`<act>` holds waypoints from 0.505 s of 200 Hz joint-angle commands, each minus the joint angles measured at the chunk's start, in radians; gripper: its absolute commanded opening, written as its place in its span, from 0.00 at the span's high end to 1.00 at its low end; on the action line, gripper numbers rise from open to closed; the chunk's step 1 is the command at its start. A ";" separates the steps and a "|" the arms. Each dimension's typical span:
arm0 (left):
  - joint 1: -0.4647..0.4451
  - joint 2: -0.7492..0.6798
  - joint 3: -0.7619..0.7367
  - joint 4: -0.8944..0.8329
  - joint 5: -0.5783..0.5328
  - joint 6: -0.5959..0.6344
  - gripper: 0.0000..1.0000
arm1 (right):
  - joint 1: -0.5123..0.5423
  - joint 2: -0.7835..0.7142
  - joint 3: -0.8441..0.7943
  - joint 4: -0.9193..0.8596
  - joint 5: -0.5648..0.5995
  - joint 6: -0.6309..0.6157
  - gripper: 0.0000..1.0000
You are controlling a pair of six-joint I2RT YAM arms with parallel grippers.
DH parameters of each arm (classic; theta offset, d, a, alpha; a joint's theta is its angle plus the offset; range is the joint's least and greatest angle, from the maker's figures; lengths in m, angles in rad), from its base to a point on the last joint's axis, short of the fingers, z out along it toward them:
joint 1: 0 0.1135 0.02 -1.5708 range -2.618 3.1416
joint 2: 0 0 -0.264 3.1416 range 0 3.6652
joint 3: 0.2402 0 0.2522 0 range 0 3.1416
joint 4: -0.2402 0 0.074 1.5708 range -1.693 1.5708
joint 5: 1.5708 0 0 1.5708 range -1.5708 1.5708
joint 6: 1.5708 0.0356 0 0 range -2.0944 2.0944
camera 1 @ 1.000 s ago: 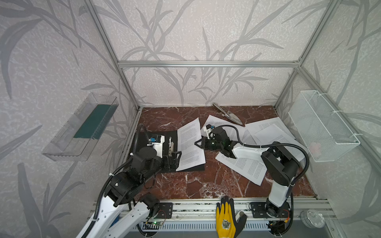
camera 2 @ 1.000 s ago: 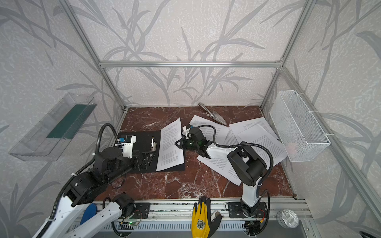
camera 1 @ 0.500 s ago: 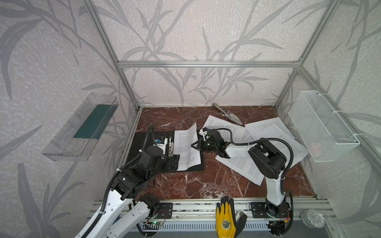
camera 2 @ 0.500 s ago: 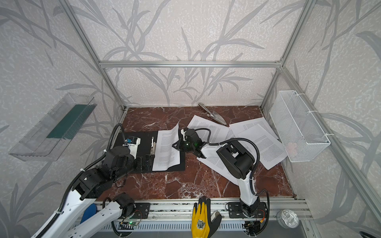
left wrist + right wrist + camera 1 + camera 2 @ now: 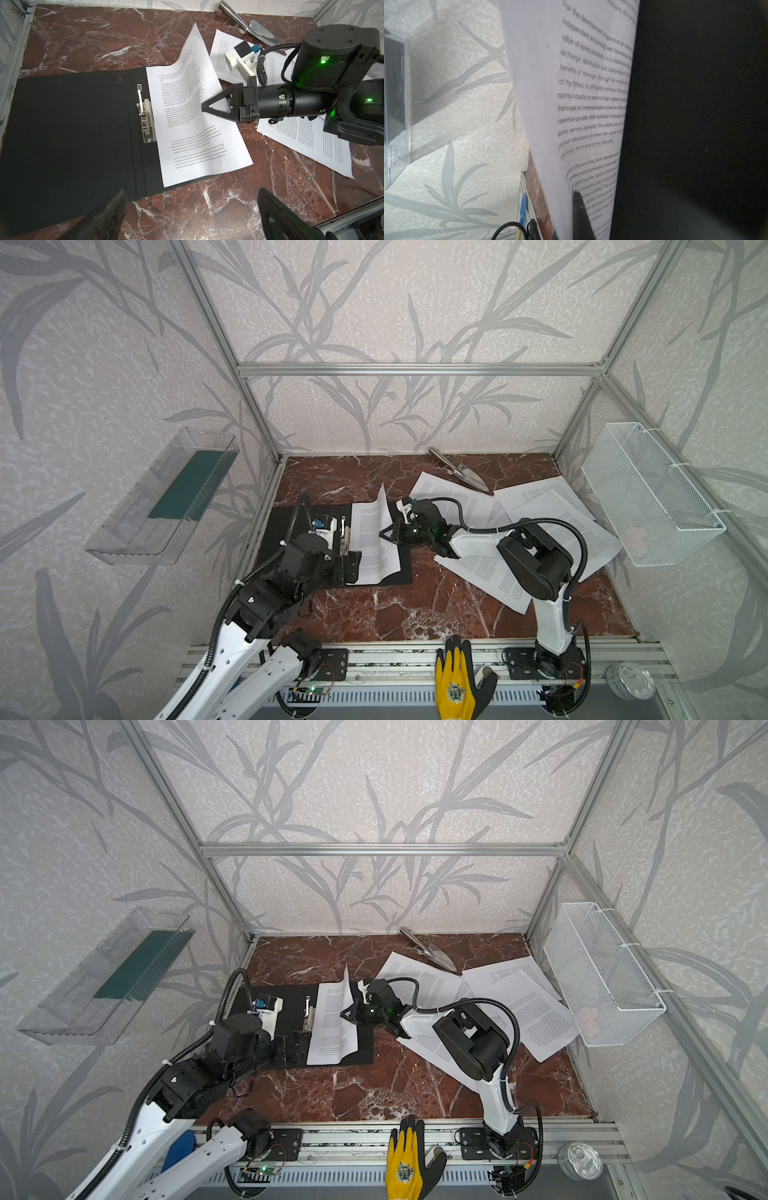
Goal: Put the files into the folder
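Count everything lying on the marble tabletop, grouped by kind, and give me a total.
Paper sheets: 5
Black folder: 1
Metal trowel: 1
Total: 7

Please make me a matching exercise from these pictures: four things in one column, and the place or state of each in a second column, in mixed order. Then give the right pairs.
Column A
1. folder
2. right gripper
3. left gripper
4. metal trowel

Column B
a. open, holding nothing
b. at the far edge of the table
c. shut on a printed sheet
d. lying open and flat, with its clip showing

Pairs: 1-d, 2-c, 3-a, 4-b
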 commanded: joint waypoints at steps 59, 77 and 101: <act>0.007 -0.008 -0.013 -0.011 0.003 0.014 0.01 | 0.034 -0.042 0.036 0.083 -0.087 0.030 1.00; 0.007 -0.009 -0.012 -0.011 0.003 0.015 0.01 | 0.013 -0.018 0.012 0.150 -0.101 0.069 1.00; 0.007 -0.012 -0.013 -0.009 0.003 0.014 0.01 | 0.000 -0.015 -0.016 0.200 -0.108 0.084 1.00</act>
